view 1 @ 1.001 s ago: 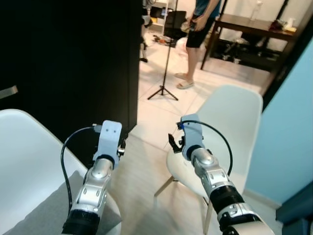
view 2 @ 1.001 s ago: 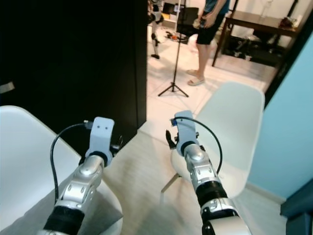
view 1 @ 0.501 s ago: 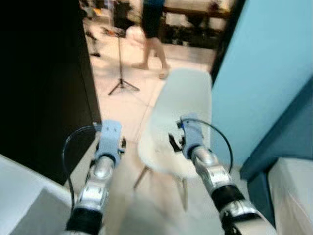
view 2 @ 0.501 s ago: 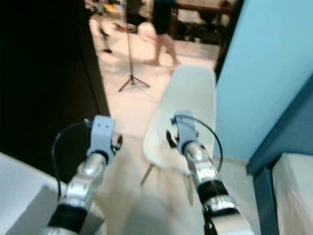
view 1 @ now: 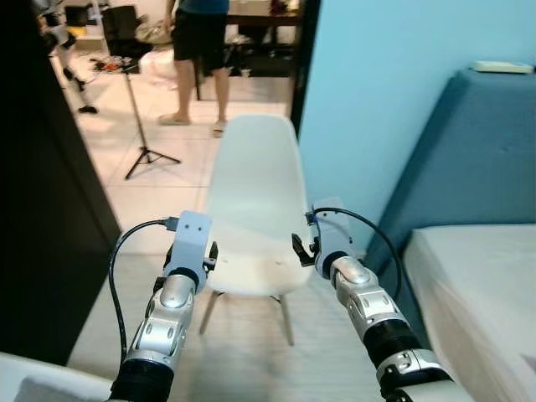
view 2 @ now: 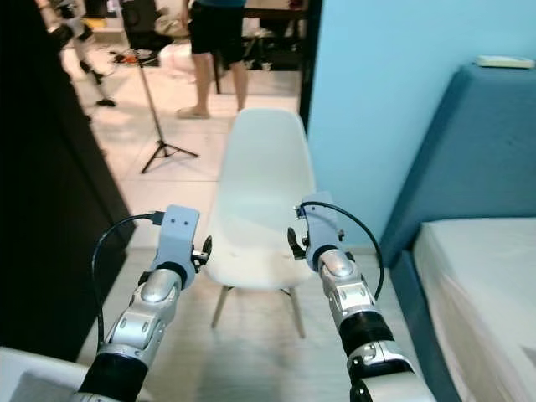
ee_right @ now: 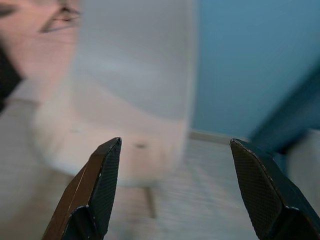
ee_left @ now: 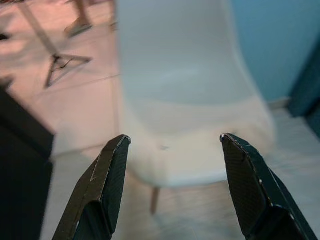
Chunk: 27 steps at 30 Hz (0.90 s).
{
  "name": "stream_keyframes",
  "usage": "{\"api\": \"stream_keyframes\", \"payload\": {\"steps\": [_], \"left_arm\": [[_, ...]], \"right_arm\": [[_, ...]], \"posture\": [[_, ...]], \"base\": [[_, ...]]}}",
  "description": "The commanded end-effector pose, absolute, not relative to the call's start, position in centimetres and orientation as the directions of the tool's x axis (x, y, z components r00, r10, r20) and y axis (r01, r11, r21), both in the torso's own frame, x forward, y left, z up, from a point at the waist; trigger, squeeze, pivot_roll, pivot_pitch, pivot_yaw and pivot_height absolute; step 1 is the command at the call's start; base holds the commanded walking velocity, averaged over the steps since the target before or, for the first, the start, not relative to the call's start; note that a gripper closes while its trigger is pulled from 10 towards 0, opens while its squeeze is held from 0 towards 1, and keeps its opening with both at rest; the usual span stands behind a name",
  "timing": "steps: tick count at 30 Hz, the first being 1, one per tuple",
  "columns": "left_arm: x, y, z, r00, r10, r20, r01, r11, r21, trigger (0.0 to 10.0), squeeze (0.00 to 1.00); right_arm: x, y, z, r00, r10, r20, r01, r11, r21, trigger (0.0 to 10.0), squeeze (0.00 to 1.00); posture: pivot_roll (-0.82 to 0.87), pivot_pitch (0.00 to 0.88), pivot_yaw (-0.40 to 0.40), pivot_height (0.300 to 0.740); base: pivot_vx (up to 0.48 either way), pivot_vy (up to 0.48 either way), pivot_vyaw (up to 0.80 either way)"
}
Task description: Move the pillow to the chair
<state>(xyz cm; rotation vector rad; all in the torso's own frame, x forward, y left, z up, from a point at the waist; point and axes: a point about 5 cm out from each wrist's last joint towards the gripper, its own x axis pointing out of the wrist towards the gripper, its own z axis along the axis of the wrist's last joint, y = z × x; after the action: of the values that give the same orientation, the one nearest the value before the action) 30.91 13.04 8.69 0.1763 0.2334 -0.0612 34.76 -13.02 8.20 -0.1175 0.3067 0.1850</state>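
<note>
Chair: the white shell chair [view 1: 251, 209] stands straight ahead on the pale floor [view 1: 251, 352], its back toward the doorway and its bare seat facing the robot.
Pillow: can't pick one out anywhere here. Nothing lies on the seat, and neither gripper carries anything.
Left gripper: the left gripper [ee_left: 172, 150] is raised in front of the body, fingers spread wide and holding nothing; the seat's front edge sits between the two tips in the wrist view.
Right gripper: the right gripper [ee_right: 175, 150] is up too, fingers wide apart and holding nothing, aimed at the seat's right-hand edge and the blue wall [view 1: 377, 84] behind it.
Key relation: the chair lies dead ahead between both arms, neither clearly nearer; I judge the pillow has yet to be found, perhaps over by the bed [view 1: 477, 285] at the right edge of the head views.
Background: a person [view 1: 201, 50] stands beyond the doorway, a tripod [view 1: 138, 117] near them.
</note>
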Motion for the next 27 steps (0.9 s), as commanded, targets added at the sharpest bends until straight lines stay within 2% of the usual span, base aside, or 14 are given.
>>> {"api": "stream_keyframes", "payload": {"steps": [1,27], "left_arm": [[30.53,13.35,8.06,0.962,-0.034,-0.27,0.084,0.981,0.173,10.0,0.0],[30.88,12.84,8.04,0.959,-0.062,-0.277,0.111,0.98,0.165,10.0,0.0]], "right_arm": [[34.42,-12.75,7.82,0.931,0.165,-0.326,-0.202,0.976,-0.082,10.0,0.0],[34.41,-12.95,7.95,0.927,0.165,-0.338,-0.205,0.975,-0.085,10.0,0.0]], "posture": [[-0.01,0.0,-0.039,0.74],[-0.02,0.0,-0.038,0.74]], "base": [[0.0,0.0,-0.8],[0.0,0.0,-0.8]]}}
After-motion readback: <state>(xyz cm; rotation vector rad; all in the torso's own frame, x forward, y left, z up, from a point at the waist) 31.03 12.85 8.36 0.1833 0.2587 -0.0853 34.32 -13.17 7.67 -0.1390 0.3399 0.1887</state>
